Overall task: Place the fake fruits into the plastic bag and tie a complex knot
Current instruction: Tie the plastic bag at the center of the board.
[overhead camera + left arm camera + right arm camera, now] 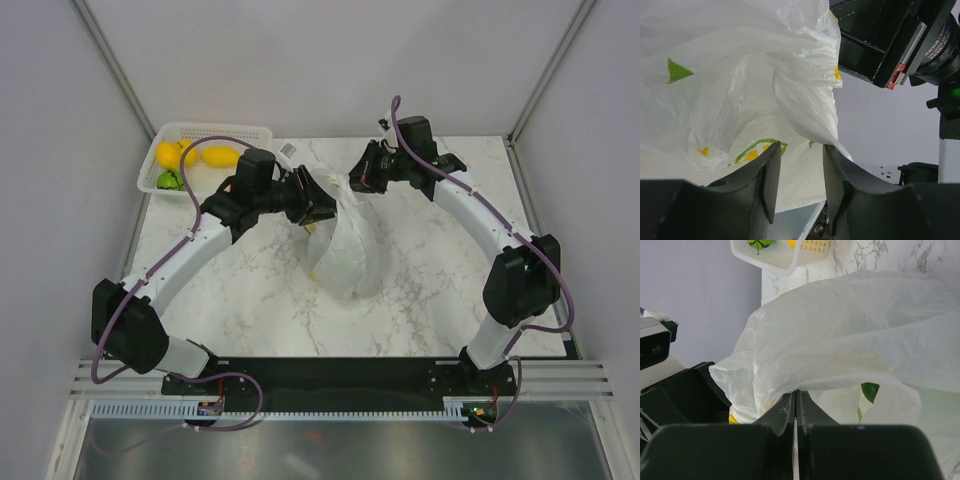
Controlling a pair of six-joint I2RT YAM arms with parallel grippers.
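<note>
The right gripper [795,399] has its jaws pressed together, pinching a fold of the plastic bag [350,250] at its upper edge. The left gripper [801,150] is up against the bag's top from the left, jaws spread, with crinkly film printed with yellow lemons and green leaves showing behind the gap. The bag hangs from the right gripper above the desk [250,300]. Yellow and green fake fruits [220,156] sit in the white basket [215,127], well left of the bag.

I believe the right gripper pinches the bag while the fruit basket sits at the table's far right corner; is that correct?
Not quite: the top view shows the basket at the far left corner. The right gripper does pinch the bag.
</note>
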